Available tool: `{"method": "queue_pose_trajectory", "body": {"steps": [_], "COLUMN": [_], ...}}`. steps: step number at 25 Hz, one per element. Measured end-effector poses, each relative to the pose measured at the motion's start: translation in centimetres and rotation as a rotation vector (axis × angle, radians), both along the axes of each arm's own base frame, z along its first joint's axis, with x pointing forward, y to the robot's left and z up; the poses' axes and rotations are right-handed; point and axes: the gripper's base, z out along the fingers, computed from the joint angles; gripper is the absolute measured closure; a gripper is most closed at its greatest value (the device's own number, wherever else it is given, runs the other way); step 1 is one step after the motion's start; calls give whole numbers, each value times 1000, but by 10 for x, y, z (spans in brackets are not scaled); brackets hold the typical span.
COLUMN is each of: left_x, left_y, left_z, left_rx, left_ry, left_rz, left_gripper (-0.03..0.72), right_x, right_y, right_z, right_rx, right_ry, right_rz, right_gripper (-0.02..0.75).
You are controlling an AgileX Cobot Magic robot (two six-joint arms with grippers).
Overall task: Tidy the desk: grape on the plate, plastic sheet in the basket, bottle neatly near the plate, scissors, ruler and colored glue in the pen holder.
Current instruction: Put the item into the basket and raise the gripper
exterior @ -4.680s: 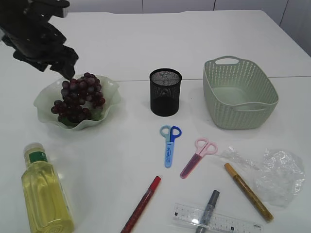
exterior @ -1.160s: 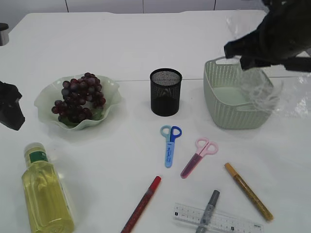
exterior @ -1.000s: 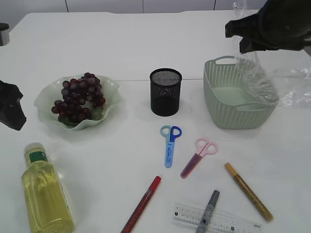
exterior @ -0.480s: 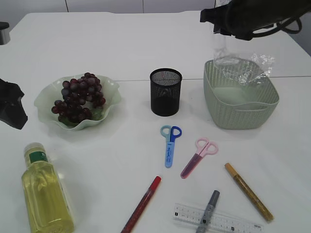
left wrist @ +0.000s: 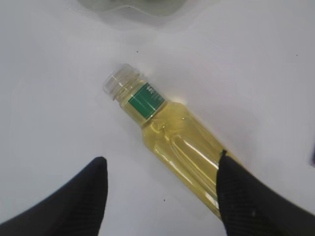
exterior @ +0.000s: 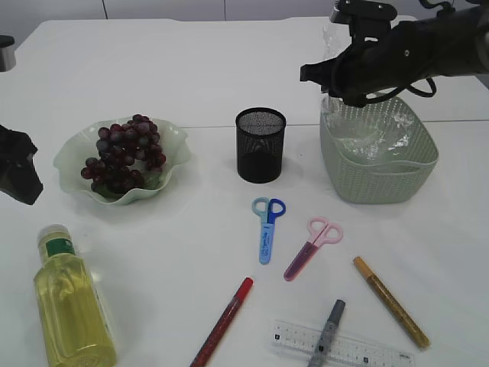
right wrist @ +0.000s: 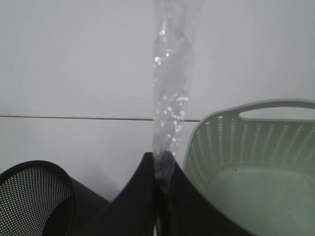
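Right pincer (right wrist: 158,169) clamped plastic sheet (exterior: 365,130), draped into basket (exterior: 378,172) at far right. Left pincer (left wrist: 160,184) apart above bottle (left wrist: 172,147). Grapes (exterior: 122,153) plated; scissors (exterior: 267,225), ruler (exterior: 340,345), glue pens remained on tabletop (exterior: 183,252).

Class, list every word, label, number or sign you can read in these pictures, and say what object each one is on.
No text can be read for certain.
Bottle: the green label shows white marks, too blurred to read.
Ruler: scale marks and small figures, too small to read.
Blue scissors: faint print on the blade cover, unreadable.
Nothing else shows any writing.
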Motion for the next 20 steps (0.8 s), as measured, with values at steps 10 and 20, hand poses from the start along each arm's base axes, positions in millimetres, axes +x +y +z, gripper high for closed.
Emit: {"method": "queue_pose_trajectory", "body": {"steps": [10,20], "left_x": [2,2], "left_y": [-1,-1], "left_z": [1,1], "left_rx": [-6,-6], "left_ry": [-20,-21], "left_rz": [0,0], "left_gripper": [182,182], "right_x": [-2,-5], "right_y": [-31,-31], "right_z": [-9,-26], "right_rx": [-22,-21], "right_ry": [123,229], "right_rz": [-66,-76], "right_gripper": [753,337]}}
